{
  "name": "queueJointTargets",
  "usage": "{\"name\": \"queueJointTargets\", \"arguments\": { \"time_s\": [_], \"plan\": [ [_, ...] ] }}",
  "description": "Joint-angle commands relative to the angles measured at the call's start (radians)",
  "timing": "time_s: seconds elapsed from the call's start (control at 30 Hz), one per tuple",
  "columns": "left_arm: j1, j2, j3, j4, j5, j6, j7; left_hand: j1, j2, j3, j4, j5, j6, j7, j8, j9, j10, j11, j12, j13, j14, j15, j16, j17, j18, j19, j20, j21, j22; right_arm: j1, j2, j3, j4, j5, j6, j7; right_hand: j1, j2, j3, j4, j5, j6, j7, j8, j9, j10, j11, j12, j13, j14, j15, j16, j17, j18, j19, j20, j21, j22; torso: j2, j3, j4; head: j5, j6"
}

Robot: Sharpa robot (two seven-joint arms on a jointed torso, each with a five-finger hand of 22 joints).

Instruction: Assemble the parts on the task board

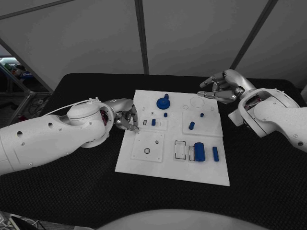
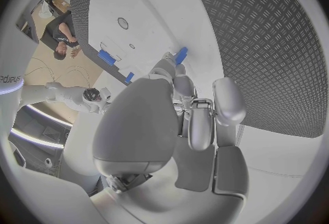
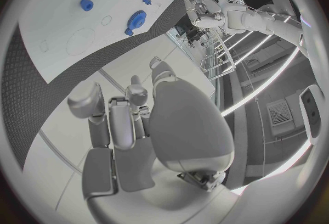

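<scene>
Left hand [image 1: 126,116] at task board [image 1: 143,160] edge — fingers [image 2: 166,65] narrow, small blue part [image 2: 181,55] just beyond fingertips, contact indeterminate. Right hand [image 1: 221,87] beyond far corner — fingers curled, holding nothing.

A smooth white plastic task board [image 1: 169,160] lies on a matt black, textured desk [image 1: 264,172]; blue parts [image 1: 200,151] look plastic, and each robot hand [image 1: 221,88] gleams silver, metallic.
</scene>
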Motion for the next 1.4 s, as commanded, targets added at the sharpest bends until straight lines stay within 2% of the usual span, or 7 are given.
{"name": "queueJointTargets", "arguments": {
  "time_s": [0.03, 0.2, 0.43, 1.0, 1.4],
  "plan": [
    [-0.001, -0.001, -0.001, 0.002, 0.018, 0.024, -0.004, -0.013, -0.006, 0.005, 0.006, 0.0, -0.011, 0.001, -0.001, 0.004, -0.013, 0.003, -0.014, -0.022, 0.073, -0.002, 0.004, 0.141, -0.103, -0.009, 0.004, -0.011, 0.099, 0.001, 0.0, 0.001, 0.001, -0.003, 0.003, 0.004, -0.002, 0.011, 0.001, 0.002, 0.006, 0.007, 0.0, 0.006, -0.001, 0.002, -0.006, -0.002, 0.0, 0.047, -0.005, -0.004, 0.026, 0.011, -0.001, -0.006, -0.004, -0.001, 0.0, 0.0005, -0.0002, 0.0, -0.001],
    [-0.001, -0.002, -0.001, -0.001, 0.025, 0.031, -0.01, -0.045, -0.017, 0.002, 0.02, 0.0, -0.048, 0.017, -0.014, 0.009, -0.042, 0.015, -0.056, -0.086, 0.072, 0.007, 0.003, 0.14, -0.1, -0.016, 0.01, -0.032, 0.094, 0.001, 0.0, 0.001, 0.001, -0.003, 0.002, 0.004, -0.002, 0.011, 0.001, 0.002, 0.006, 0.007, 0.0, 0.006, -0.001, 0.002, -0.006, -0.002, 0.0, 0.047, -0.005, -0.004, 0.026, 0.011, -0.001, -0.006, -0.004, -0.001, 0.0, 0.0005, -0.0003, 0.0, 0.0],
    [-0.001, -0.001, -0.001, -0.008, 0.027, 0.028, -0.016, -0.067, -0.026, -0.004, 0.026, 0.0, -0.088, 0.036, -0.038, 0.005, -0.057, 0.031, -0.078, -0.118, 0.072, 0.02, 0.002, 0.139, -0.099, -0.021, 0.02, -0.049, 0.09, 0.001, 0.0, 0.001, 0.001, -0.003, 0.001, 0.005, -0.002, 0.013, 0.002, 0.002, 0.006, 0.009, 0.0, 0.007, -0.001, 0.001, -0.007, -0.002, -0.001, 0.048, -0.005, -0.004, 0.026, 0.011, -0.001, -0.006, -0.005, -0.002, 0.0, 0.0007, -0.0006, 0.0, 0.002],
    [-0.001, 0.002, -0.001, -0.016, 0.028, 0.026, -0.018, -0.094, -0.04, -0.025, 0.028, -0.001, -0.123, 0.055, -0.065, -0.003, -0.073, 0.048, -0.093, -0.138, 0.072, 0.035, 0.001, 0.138, -0.097, -0.022, 0.034, -0.062, 0.089, 0.001, -0.001, 0.001, 0.001, -0.003, -0.001, 0.004, -0.002, 0.012, 0.002, 0.001, 0.006, 0.009, 0.0, 0.007, -0.001, 0.001, -0.007, -0.003, -0.002, 0.048, -0.005, -0.005, 0.026, 0.011, -0.002, -0.006, -0.006, -0.004, 0.001, 0.0006, -0.0007, -0.002, 0.001],
    [-0.001, 0.002, -0.001, -0.017, 0.03, 0.04, -0.016, -0.096, -0.033, -0.027, 0.029, 0.001, -0.115, 0.053, -0.063, -0.001, -0.071, 0.047, -0.091, -0.136, 0.072, 0.036, 0.002, 0.14, -0.098, -0.019, 0.036, -0.056, 0.091, 0.001, -0.001, 0.001, 0.001, -0.003, 0.001, 0.004, -0.002, 0.012, 0.002, 0.001, 0.006, 0.009, 0.0, 0.007, -0.001, 0.001, -0.007, -0.003, -0.002, 0.048, -0.005, -0.005, 0.026, 0.011, -0.002, -0.006, -0.006, -0.004, 0.0, 0.0003, -0.0006, -0.002, 0.001]
  ]
}}
